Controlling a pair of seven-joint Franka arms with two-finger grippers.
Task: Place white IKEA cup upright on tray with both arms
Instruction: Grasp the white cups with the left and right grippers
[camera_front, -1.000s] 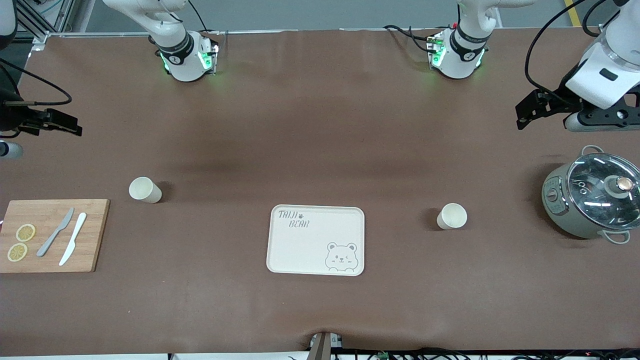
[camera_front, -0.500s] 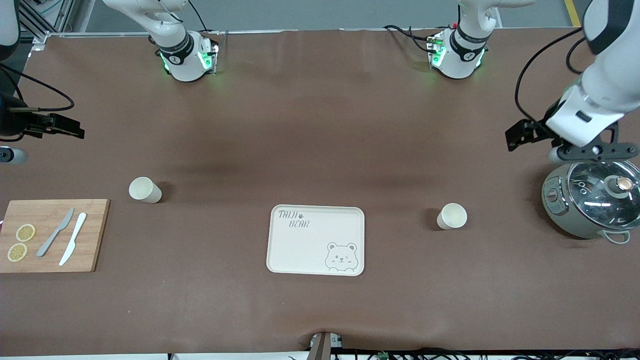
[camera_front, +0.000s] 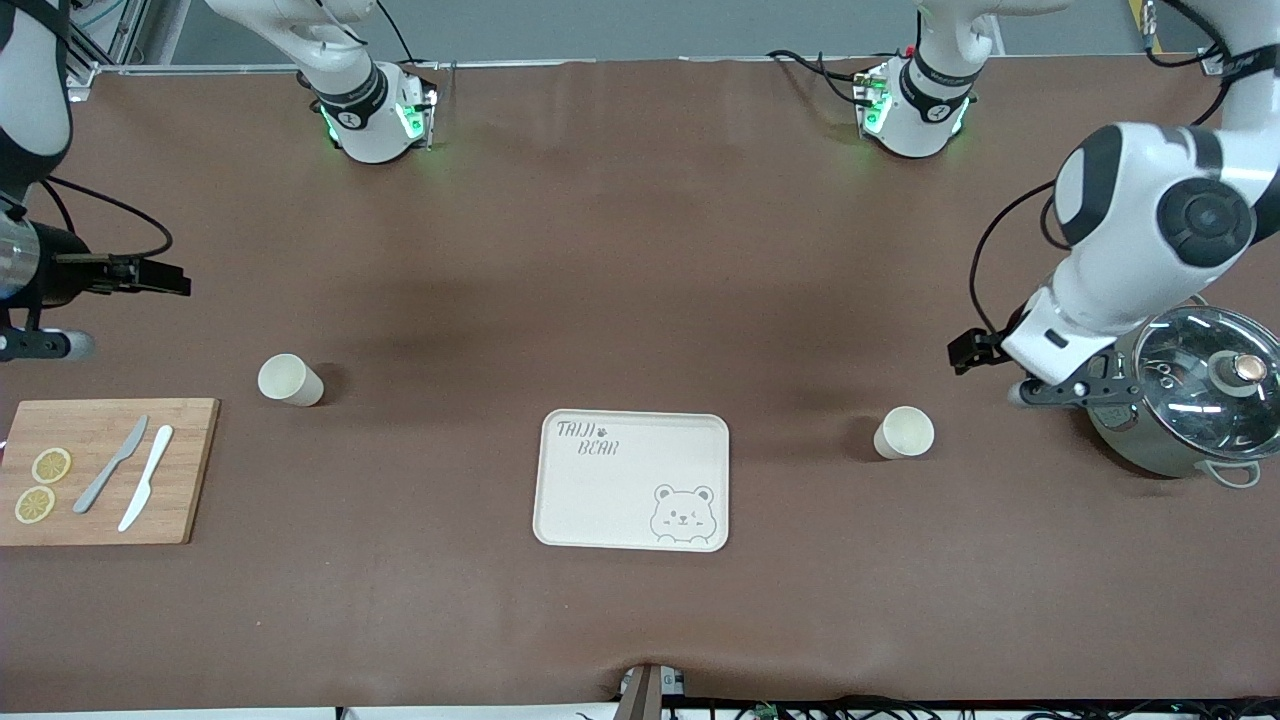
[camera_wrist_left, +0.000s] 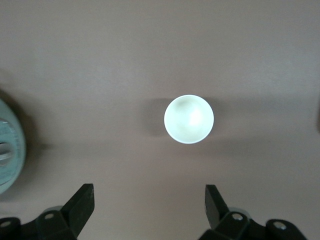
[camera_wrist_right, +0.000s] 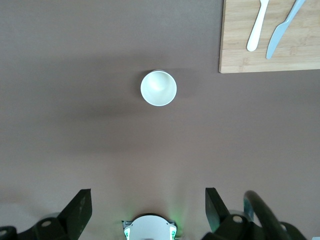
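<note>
Two white cups stand upright on the brown table. One (camera_front: 904, 433) is toward the left arm's end, the other (camera_front: 290, 380) toward the right arm's end. The cream TAIJI BEAR tray (camera_front: 632, 480) lies empty between them. My left gripper (camera_front: 1065, 390) hangs open above the table between the first cup and the pot; in the left wrist view (camera_wrist_left: 150, 205) that cup (camera_wrist_left: 189, 119) shows from above. My right gripper (camera_front: 139, 286) is open in the air over the bare table, short of the cutting board; in the right wrist view (camera_wrist_right: 148, 207) the other cup (camera_wrist_right: 158, 88) shows.
A grey pot with a glass lid (camera_front: 1185, 400) stands at the left arm's end, close by the left hand. A wooden cutting board (camera_front: 105, 470) with two knives and lemon slices lies at the right arm's end.
The left arm has swung toward the front camera and inward, to beside the pot and close to the cup. The right gripper has shifted slightly toward the cutting board. Cups and tray have not moved.
</note>
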